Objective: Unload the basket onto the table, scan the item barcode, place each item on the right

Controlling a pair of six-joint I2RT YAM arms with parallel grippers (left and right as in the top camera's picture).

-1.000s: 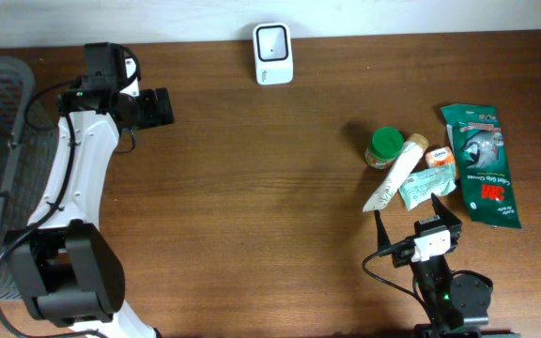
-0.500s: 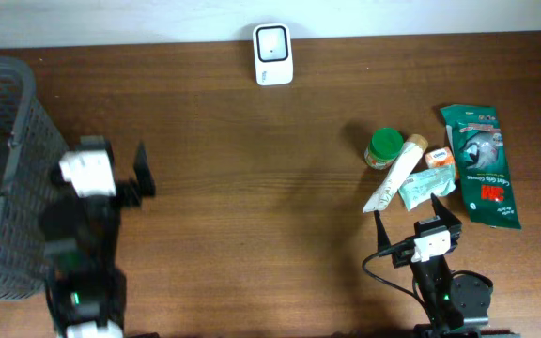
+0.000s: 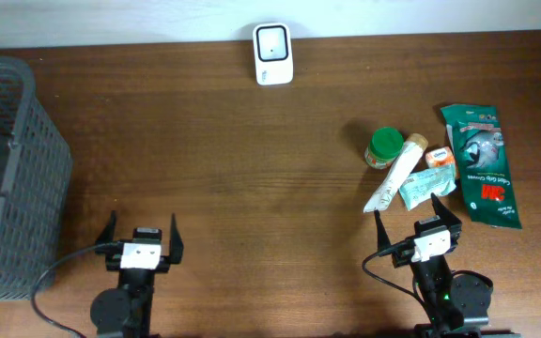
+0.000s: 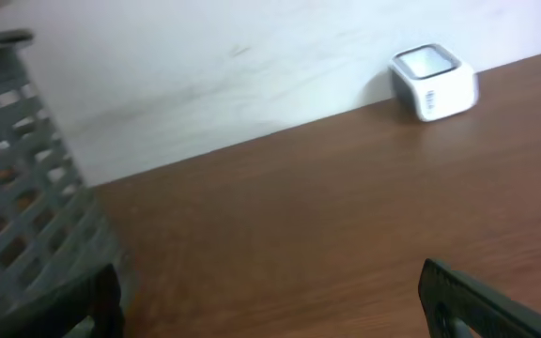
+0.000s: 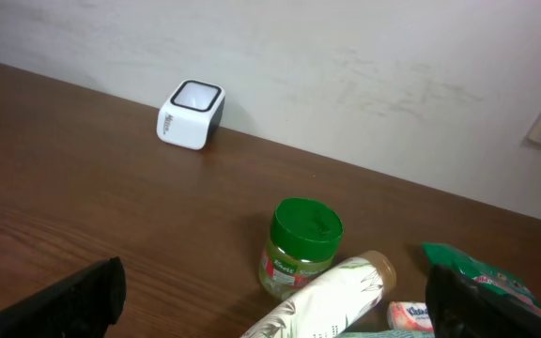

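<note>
By the pale wall (image 5: 364, 56), white scanner (image 3: 272, 53) on wooden table (image 3: 242, 178)

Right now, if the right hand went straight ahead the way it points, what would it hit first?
Probably the pale wall at the back, passing above the tube and the green-lidded jar; depth is hard to judge.

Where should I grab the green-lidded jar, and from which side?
Grip the green lid of the jar, coming straight down from above. It stands upright with the round lid clear, while the white tube lies close along its near right side.
</note>
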